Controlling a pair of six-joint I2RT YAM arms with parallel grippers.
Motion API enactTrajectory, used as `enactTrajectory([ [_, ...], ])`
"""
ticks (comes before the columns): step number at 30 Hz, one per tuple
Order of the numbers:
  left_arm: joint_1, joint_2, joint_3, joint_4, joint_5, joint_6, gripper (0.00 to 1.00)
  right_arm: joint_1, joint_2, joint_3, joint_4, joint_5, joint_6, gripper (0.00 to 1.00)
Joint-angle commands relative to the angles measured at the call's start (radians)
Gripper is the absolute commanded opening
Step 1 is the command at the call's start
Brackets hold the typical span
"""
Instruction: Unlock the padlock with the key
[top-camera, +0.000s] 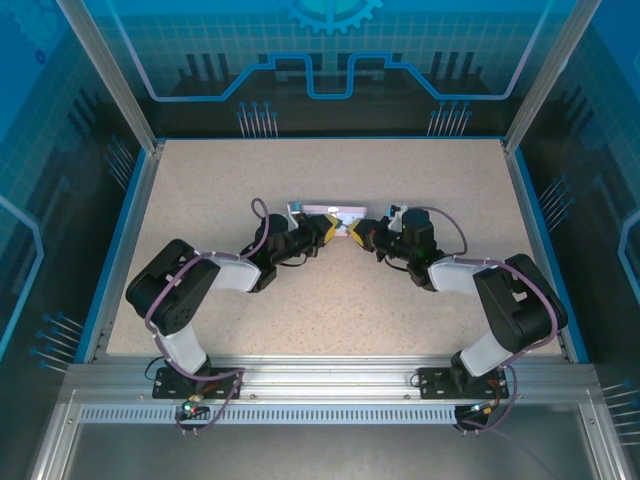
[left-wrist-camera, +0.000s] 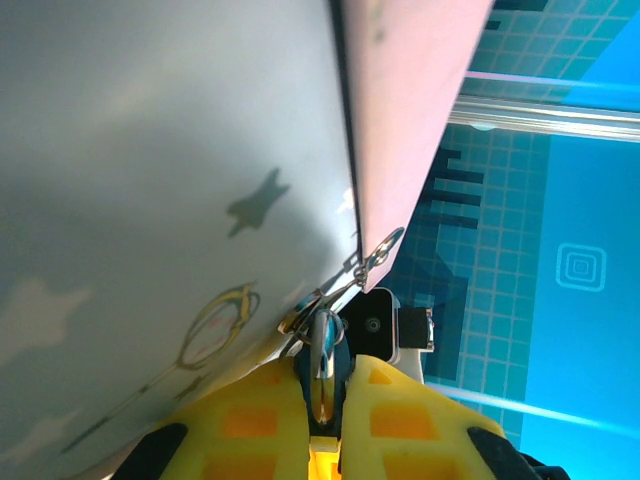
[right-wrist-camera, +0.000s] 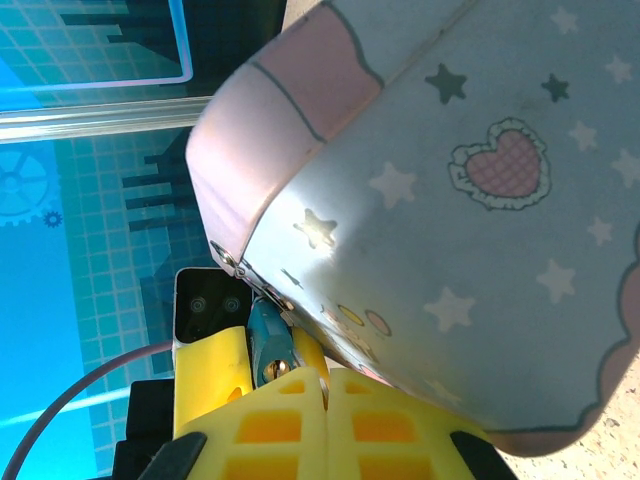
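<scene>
Pinching the padlock (left-wrist-camera: 322, 345) at the edge of the tin (left-wrist-camera: 150, 150), the left gripper (left-wrist-camera: 323, 375) is steadying it for insertion; the right gripper (right-wrist-camera: 325, 385), closed, contents unclear, is probably needing to align the key.

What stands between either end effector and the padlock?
Nothing visible. Both meet at the tin's clasp: the left end effector pinches a silvery and teal-tinted piece, the right end effector is closed, contents unclear.

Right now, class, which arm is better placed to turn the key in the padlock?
Probably right: the left gripper pinches what looks like the padlock at the tin's latch, while the right gripper may hold the key.
</scene>
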Motion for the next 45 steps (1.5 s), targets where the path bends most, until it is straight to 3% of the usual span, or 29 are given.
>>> enactTrajectory([
  [1, -0.003, 0.015, 0.002, 0.038, 0.019, 0.001, 0.0, 0.023, -0.008, 0.032, 0.035, 0.001, 0.003, 0.0],
  [45, -0.011, 0.028, -0.005, 0.055, 0.011, 0.0, 0.0, 0.05, 0.005, 0.02, 0.035, 0.016, -0.008, 0.0],
])
